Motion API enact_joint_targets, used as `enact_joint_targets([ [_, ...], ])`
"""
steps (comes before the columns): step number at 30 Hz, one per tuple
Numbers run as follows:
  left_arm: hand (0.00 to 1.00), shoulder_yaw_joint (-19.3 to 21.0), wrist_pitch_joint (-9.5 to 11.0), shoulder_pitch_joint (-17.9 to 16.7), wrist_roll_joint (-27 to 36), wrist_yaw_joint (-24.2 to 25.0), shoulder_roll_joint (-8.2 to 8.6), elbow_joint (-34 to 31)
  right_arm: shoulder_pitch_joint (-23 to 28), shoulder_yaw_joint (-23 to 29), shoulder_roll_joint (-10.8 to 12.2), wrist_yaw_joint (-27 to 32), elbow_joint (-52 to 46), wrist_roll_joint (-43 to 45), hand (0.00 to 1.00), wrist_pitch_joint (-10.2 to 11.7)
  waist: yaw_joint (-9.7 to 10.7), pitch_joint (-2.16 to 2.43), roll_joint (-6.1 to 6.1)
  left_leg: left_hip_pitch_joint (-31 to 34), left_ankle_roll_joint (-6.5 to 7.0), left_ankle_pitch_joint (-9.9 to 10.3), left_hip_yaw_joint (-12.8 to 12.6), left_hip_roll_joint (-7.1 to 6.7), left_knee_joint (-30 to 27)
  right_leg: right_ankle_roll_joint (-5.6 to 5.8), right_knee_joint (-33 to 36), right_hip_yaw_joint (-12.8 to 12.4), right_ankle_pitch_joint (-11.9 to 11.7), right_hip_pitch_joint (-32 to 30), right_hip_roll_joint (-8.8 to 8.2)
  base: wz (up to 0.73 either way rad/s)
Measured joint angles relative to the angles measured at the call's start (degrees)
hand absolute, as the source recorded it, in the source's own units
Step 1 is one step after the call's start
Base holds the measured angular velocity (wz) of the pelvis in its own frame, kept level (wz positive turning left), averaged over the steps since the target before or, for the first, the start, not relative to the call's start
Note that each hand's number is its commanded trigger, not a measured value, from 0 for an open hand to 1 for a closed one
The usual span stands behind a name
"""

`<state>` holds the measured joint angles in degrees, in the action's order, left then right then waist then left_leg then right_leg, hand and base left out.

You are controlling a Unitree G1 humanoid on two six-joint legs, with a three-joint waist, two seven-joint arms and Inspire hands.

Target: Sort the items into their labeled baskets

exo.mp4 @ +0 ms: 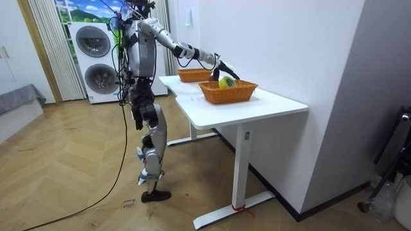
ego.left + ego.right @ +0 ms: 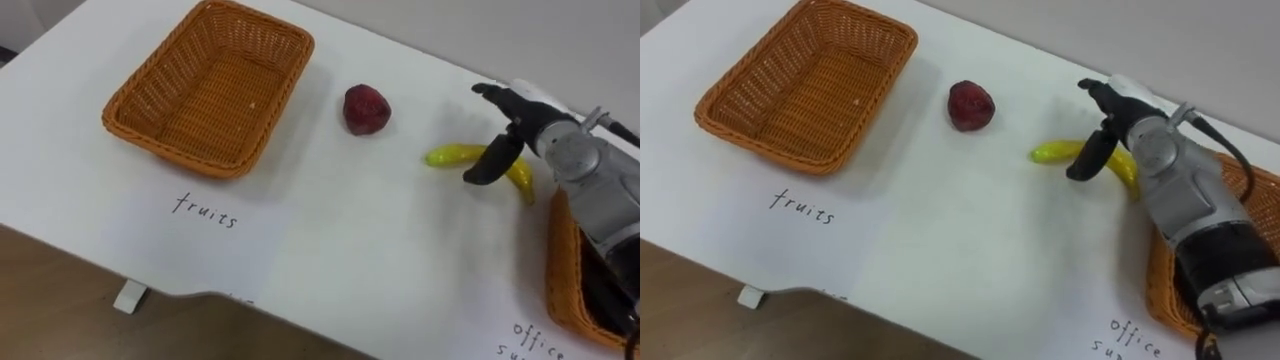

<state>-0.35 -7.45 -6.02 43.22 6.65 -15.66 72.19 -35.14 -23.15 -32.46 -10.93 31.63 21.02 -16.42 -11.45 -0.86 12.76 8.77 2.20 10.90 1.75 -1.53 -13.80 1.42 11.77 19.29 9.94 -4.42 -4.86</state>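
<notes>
The bench [image 2: 330, 250] is a white top. Its near edge runs on a slant across the lower left of the eye views, with wooden floor [image 2: 60, 300] below it. Its far edge meets a grey wall [image 2: 480, 30] along the top right. A broad bare stretch of white lies through the middle and bottom of the frame, between the two baskets and in front of the fruit, marked only by handwritten labels.

The left basket [image 2: 165, 148], an orange wicker tray at the upper left, sits close to the bench's left edge and holds nothing. The right basket [image 2: 560, 270] is cut by the lower right edge of the frame. The robot's forearm covers most of its inside, so I cannot tell what is in it.

A red fruit [image 2: 367, 108] lies on bare bench at upper centre, well apart from the left basket. The banana [image 2: 450, 156] lies to its right, near the right basket's far corner.

The right hand [image 2: 525, 115] is over the banana with its fingers stretched out and apart. The dark thumb hangs down across the banana's middle. Whether it touches the fruit is unclear, and nothing is gripped.

In the room view the robot stands on the wood floor at the bench's long side. Its right arm reaches out over the top, and washing machines [image 1: 96, 58] stand behind it.
</notes>
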Motion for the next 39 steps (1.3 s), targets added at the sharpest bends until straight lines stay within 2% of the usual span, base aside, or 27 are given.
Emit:
enact_joint_targets([
  [2,0.00,-0.1,0.0,0.0,0.1,0.0,-0.25,0.5,-1.1,-1.9,0.0,0.0,0.9,-0.1,0.00,0.1,-0.2,0.16,0.36,0.7,-0.01,0.0,0.0,0.03,-0.4,-0.03,0.0,0.1,0.0,-0.5,0.01,0.05],
  [5,0.00,-0.6,-0.1,0.1,0.0,-0.1,-0.64,0.9,-2.3,-2.8,0.0,0.2,2.0,-0.2,0.00,0.3,-0.7,0.08,0.44,1.5,-0.01,0.0,0.3,-0.04,-1.1,-0.01,-0.1,0.8,0.0,-0.8,-0.07,0.11],
  [8,0.00,-1.1,-0.2,0.7,0.0,-0.3,-0.86,0.9,-3.7,-4.1,0.0,0.3,5.0,-0.5,0.00,0.3,-1.8,-0.30,0.34,1.8,-0.01,0.0,0.7,-0.07,-1.2,0.00,-0.2,1.3,0.0,-0.7,-0.08,0.08],
  [9,0.00,-1.2,-0.3,1.3,0.0,-0.3,-0.91,1.0,-4.6,-4.8,0.0,0.3,6.0,-0.5,0.00,0.3,-1.9,-0.57,0.30,2.2,-0.01,0.0,0.9,-0.06,-1.5,-0.01,-0.2,1.4,0.0,-0.9,-0.05,0.08],
  [15,0.00,-3.3,-0.4,3.5,0.0,-0.3,-1.05,0.9,-6.1,-4.9,0.0,0.5,9.1,-0.7,0.00,0.4,-3.1,-0.81,0.54,3.1,-0.03,0.0,0.9,-0.01,-1.8,-0.14,-0.1,1.5,-0.4,-1.7,0.02,0.01],
  [18,0.00,-4.4,-0.5,4.1,0.0,-0.3,-1.18,0.9,-6.4,-4.9,0.0,0.5,10.1,-1.0,0.00,0.8,-3.2,-0.82,0.62,3.3,-0.03,0.0,0.9,-0.02,-1.8,-0.13,-0.1,1.5,-0.5,-1.8,0.03,0.00],
  [27,0.00,-4.4,-0.7,4.2,0.0,-0.1,-1.22,0.9,-8.5,-4.9,0.0,0.5,13.4,-0.8,0.00,1.0,-3.3,-0.87,0.60,3.7,-0.02,0.0,0.8,0.01,-1.9,-0.19,0.0,1.4,-0.5,-2.5,0.05,0.00],
  [39,0.00,-4.4,-0.9,4.3,-0.1,-0.3,-1.29,0.7,-8.5,-4.9,0.0,0.7,13.4,-0.7,0.00,1.4,-3.2,-0.90,0.58,4.1,-0.03,0.0,1.5,-0.07,-1.9,-0.18,0.0,1.6,-0.5,-2.6,0.06,0.00],
])
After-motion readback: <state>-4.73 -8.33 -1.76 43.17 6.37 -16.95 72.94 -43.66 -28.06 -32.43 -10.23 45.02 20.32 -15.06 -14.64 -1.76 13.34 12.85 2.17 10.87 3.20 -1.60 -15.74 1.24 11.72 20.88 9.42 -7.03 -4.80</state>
